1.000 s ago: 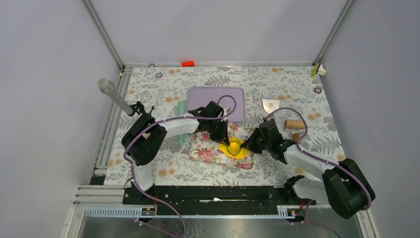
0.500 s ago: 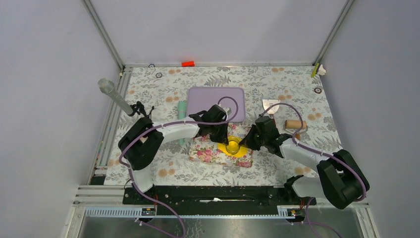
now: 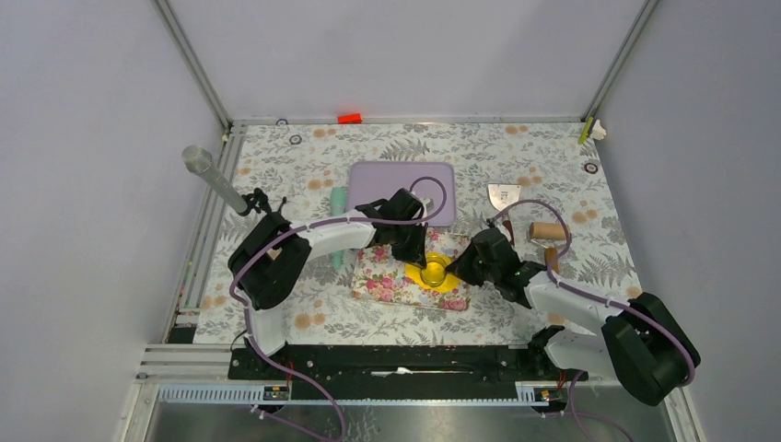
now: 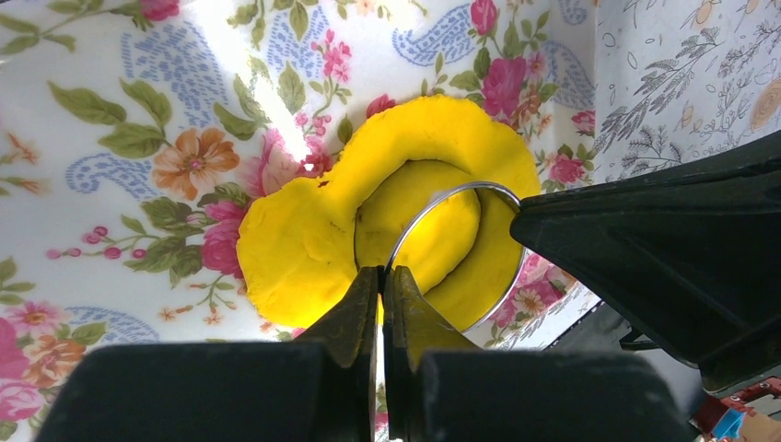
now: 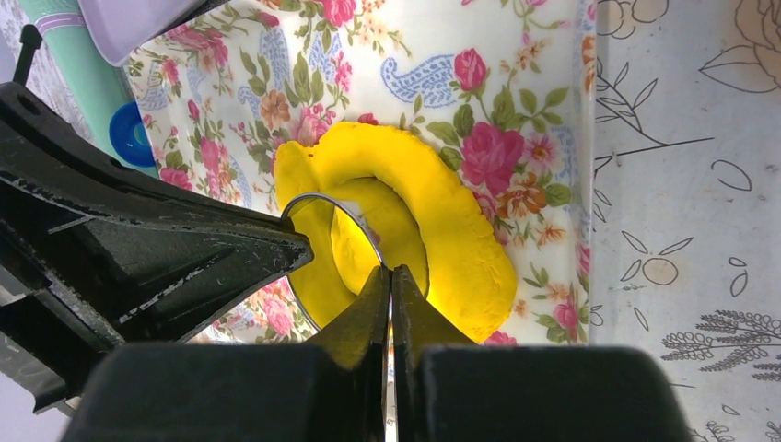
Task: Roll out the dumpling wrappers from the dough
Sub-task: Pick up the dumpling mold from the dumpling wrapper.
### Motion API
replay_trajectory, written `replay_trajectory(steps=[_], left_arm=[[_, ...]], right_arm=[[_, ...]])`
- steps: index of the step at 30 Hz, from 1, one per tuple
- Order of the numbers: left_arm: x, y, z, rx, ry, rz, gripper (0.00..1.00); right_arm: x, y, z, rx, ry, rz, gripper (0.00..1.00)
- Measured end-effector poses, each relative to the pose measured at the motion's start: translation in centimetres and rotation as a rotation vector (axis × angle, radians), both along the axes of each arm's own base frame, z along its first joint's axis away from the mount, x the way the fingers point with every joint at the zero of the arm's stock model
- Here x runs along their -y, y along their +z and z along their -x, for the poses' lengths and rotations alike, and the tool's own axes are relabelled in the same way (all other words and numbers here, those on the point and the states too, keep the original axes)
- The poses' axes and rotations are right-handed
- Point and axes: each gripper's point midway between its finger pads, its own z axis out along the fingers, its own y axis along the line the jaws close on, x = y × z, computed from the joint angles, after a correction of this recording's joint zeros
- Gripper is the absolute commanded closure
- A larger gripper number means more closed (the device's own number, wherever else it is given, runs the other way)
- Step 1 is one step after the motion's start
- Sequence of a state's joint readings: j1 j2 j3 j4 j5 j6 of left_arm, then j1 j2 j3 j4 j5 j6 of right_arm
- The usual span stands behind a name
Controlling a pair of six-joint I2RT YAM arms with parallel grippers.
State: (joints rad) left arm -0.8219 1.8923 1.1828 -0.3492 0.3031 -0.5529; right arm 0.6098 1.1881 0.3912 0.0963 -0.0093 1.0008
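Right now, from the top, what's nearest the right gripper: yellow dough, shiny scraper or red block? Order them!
1. Yellow dough, right beneath the right gripper, on the flowery board.
2. Shiny scraper, behind it, slightly right.
3. Red block, at the table's far edge.

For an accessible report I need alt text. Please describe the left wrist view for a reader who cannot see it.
The left gripper pinches the rim of a thin metal ring cutter set in flattened yellow dough on a floral board. The right gripper holds the ring's opposite side.
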Motion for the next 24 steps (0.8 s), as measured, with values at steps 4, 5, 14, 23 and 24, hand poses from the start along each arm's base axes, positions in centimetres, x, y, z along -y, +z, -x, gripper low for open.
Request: replay_trajectory(steps=[4,5,14,23,24], left_arm=[[0.11,-0.02,0.22,0.018,-0.005,0.003,1.0],[0.14,-0.02,0.26,0.025,-0.007,0.0,1.0],[0.22,-0.22,0.03,0.055,-0.036,-0.057,1.0],[0.21,-0.44,-0.15,0.038,-0.05,-0.042,1.0],[0.21,-0.43,-0.17,0.035,-0.049,-0.038,1.0]], right_arm=[[-0.14,0.12,-0.32,-0.012,-0.001,0.02,1.0],[-0.14,0.11,-0.36,-0.017,0.0,0.027,1.0],[-0.23,0.04,-0.78,-0.06,0.049,0.113,1.0],[-0.26,-0.01,-0.73,-0.022,0.052,0.087,1.0],[-0.3,-0.02,-0.67,-0.015,0.048,0.073,1.0]])
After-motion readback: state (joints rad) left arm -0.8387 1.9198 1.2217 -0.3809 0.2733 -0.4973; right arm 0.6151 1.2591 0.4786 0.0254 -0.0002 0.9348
